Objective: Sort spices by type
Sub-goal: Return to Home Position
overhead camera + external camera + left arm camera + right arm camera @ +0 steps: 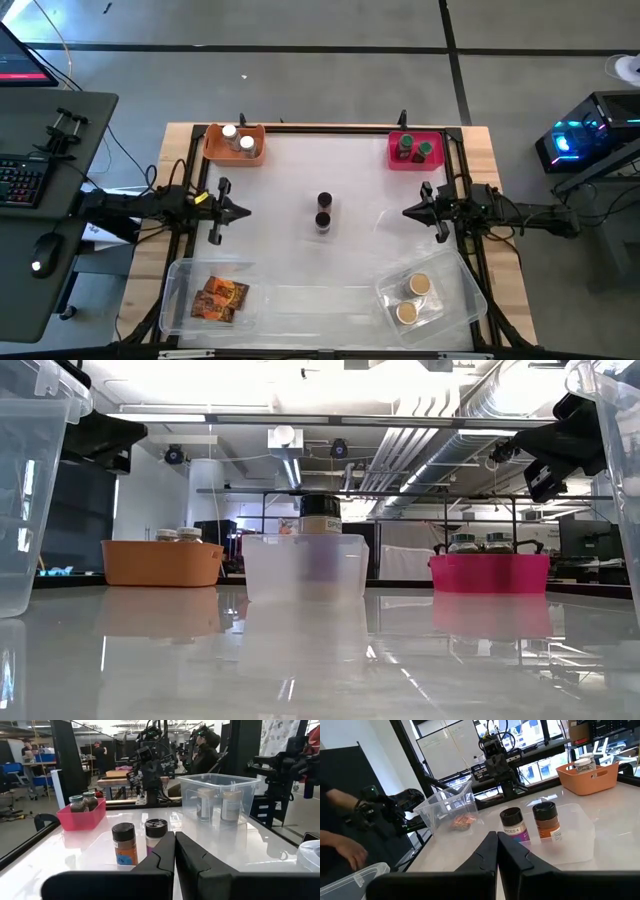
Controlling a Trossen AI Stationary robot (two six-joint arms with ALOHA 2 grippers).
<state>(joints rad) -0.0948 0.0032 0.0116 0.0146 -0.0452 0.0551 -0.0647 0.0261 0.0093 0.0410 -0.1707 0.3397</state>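
Bright ceiling lights [300, 375] glare off the glossy white table [320, 660], leaving soft reflections.

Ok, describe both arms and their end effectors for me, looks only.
Both arms are dark, near black, built of slim jointed segments with black cables trailing along them. The left end effector and right end effector each have a crossbar carrying two dark, angular fingers tapering to a point. A small yellow mark shows on the left arm.

Black-lidded jar [512, 826], seen from right wrist: label band read "SPICES", following characters unclear. Its brown-filled neighbour [546, 822]: print too small to read.
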